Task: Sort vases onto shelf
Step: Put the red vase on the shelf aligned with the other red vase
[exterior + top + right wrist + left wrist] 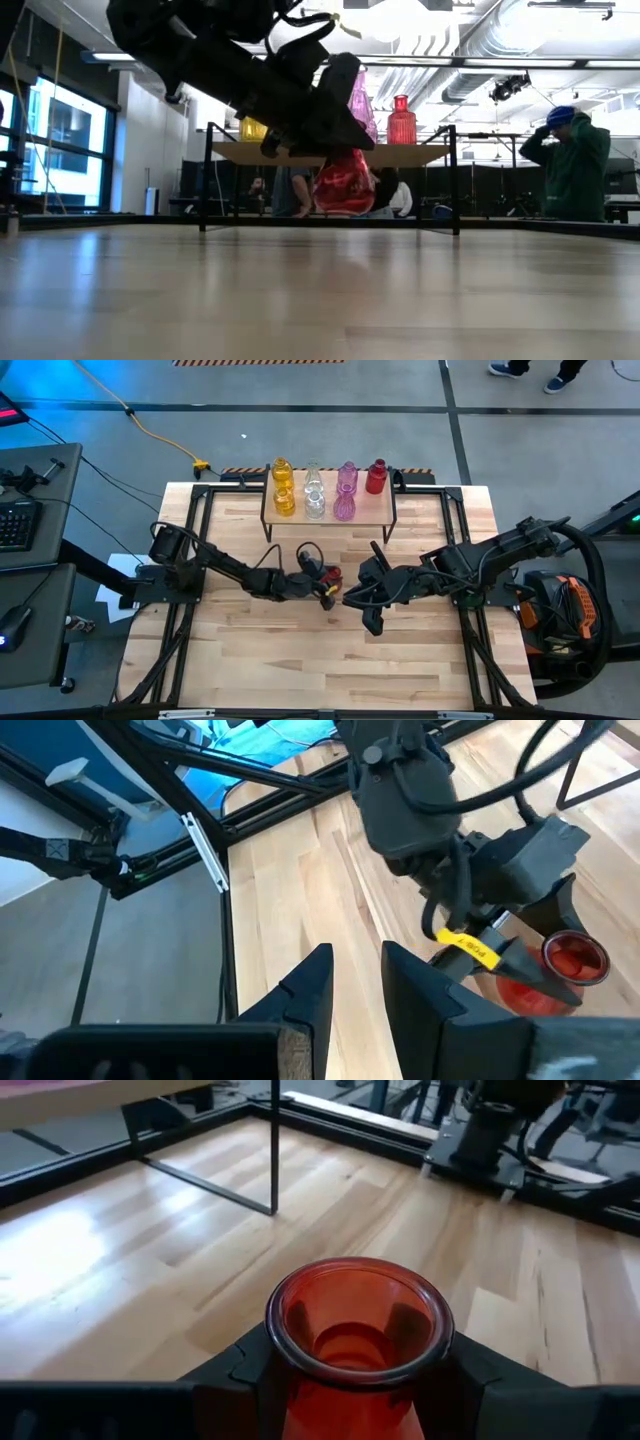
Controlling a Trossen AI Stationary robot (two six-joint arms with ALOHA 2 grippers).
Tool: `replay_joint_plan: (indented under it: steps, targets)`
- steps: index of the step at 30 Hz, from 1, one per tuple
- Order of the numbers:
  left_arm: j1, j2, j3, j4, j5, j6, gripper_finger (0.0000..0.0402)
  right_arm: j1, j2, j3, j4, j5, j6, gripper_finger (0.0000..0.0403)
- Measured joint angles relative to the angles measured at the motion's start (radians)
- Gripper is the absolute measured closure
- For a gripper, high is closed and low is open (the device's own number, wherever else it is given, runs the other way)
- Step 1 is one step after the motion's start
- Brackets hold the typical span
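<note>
Red vase sits right at the lens in the left wrist view, your left gripper clamped round its neck at mid-frame of the high view, low over the desk. Keep that grip steady, lift clear of the shelf edge, then set it in front of the red one at the shelf's right end. Your right gripper, jaws slightly apart and empty, waits just right of centre.

Overhead camera looks straight down; low camera faces level across the table; both share the shelf, wrist cameras close in
</note>
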Motion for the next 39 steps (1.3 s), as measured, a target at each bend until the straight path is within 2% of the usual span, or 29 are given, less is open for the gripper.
replay_joint_plan:
  steps: [12,33,39]
  targets:
    - [0.064,0.000,0.000,-0.054,0.116,-0.033,0.0247,-0.001,0.000,0.000,0.000,0.000,0.027,0.0331]
    - [0.081,0.000,0.000,-0.058,0.143,-0.054,0.0249,-0.001,0.000,0.000,-0.005,0.001,0.033,0.0331]
    - [0.081,0.000,0.000,-0.005,0.146,-0.079,0.0248,-0.001,0.000,0.000,-0.012,0.001,0.031,0.0331]
